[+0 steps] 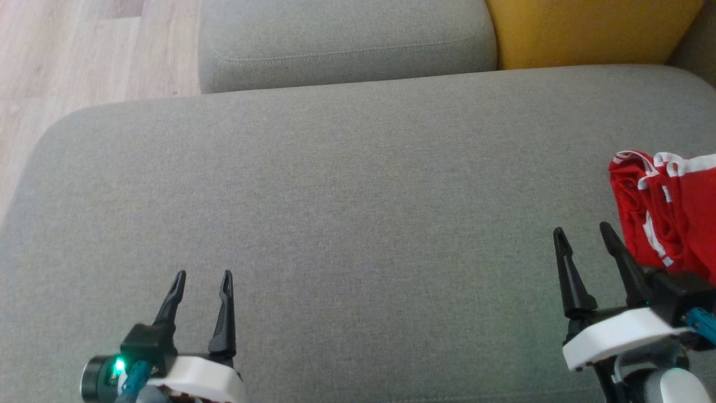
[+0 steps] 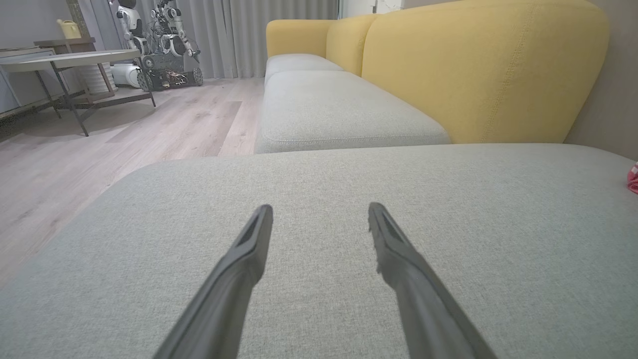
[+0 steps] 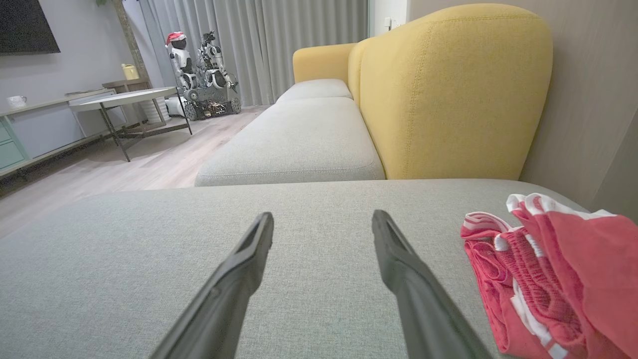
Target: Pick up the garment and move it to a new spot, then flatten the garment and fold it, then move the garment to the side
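1. Red shorts point(image 1: 668, 212) with white trim lie folded on a grey sofa seat point(image 1: 358, 212), at the 3 o'clock edge of the head view.
2. The right gripper point(image 1: 582, 228), at 4 o'clock, has its fingers spread wide and empty, just beside the shorts.
3. The left gripper point(image 1: 203, 274), at 7 o'clock, is likewise spread wide, holding nothing, well apart from the shorts.
4. A yellow backrest point(image 1: 587, 28) sits at 1 o'clock.

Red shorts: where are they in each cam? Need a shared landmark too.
Head view: garment at the right edge, mid-height.
Left wrist view: garment, a red sliver at the far right edge.
Right wrist view: garment, folded, lower right.
Shared landmark: yellow backrest.
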